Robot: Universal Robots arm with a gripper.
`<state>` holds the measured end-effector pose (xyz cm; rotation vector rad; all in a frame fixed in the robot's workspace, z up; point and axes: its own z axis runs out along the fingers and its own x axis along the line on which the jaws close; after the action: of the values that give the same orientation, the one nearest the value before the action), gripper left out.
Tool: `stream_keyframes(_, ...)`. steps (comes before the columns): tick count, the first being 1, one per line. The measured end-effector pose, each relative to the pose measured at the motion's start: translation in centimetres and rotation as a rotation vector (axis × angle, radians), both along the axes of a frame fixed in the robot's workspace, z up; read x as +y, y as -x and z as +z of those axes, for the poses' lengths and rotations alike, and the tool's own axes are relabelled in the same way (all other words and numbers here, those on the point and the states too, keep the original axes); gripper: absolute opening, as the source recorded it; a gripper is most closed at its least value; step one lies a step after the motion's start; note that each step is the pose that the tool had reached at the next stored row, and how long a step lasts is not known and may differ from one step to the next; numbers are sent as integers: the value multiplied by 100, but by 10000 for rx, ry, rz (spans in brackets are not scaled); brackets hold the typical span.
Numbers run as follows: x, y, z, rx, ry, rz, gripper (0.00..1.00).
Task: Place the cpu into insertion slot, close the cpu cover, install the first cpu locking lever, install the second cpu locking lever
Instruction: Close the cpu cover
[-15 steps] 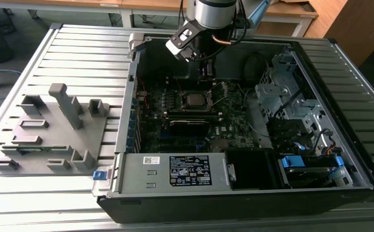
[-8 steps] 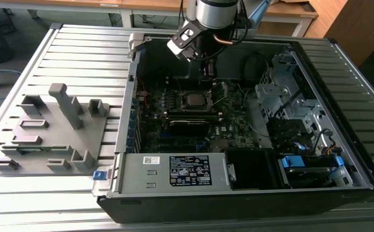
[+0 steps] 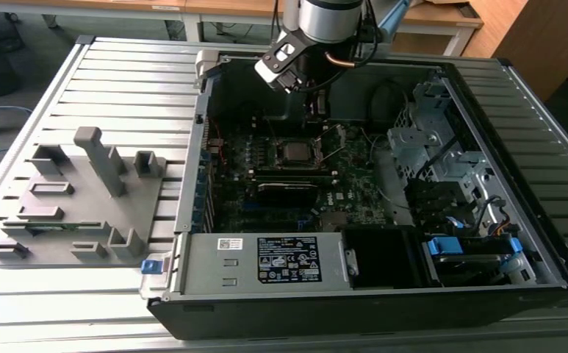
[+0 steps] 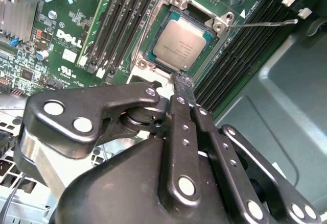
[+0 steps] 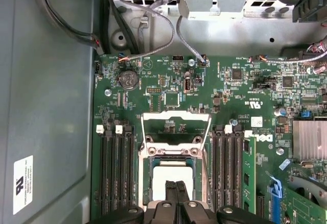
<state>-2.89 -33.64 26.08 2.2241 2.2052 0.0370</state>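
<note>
The cpu point(image 4: 179, 43) lies flat in the insertion slot point(image 4: 139, 61), its silver-grey top facing up; it is also in the first wrist view point(image 5: 164, 175). The cpu cover point(image 5: 173, 115) stands swung open behind the slot, with the board visible through its cut-out. A thin wire locking lever point(image 4: 265, 23) sticks out free beside the socket. My gripper point(image 4: 183, 83) hangs just above the cpu's edge with its fingers point(image 5: 176, 193) shut together and nothing between them. In the exterior view the gripper point(image 3: 315, 103) sits over the socket point(image 3: 294, 151), inside the open case.
Black memory slots point(image 5: 116, 173) run along both sides of the socket. A finned heat sink point(image 5: 309, 140) and a drive cage point(image 3: 430, 147) stand nearby. The power supply point(image 3: 264, 261) closes the case front. A grey fixture plate point(image 3: 78, 198) lies at the exterior view's left.
</note>
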Motion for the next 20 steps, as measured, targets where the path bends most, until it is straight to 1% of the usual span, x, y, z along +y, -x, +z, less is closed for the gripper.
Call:
stream_keyframes(10, 0, -124, -1, -1, -2, 0, 11)
stream_keyframes(14, 0, -129, -1, -1, -2, -2, 11)
stream_keyframes(18, 1, -130, 19, -1, -1, 0, 11)
stream_keyframes(20, 1, -130, 20, -2, -3, -1, 11)
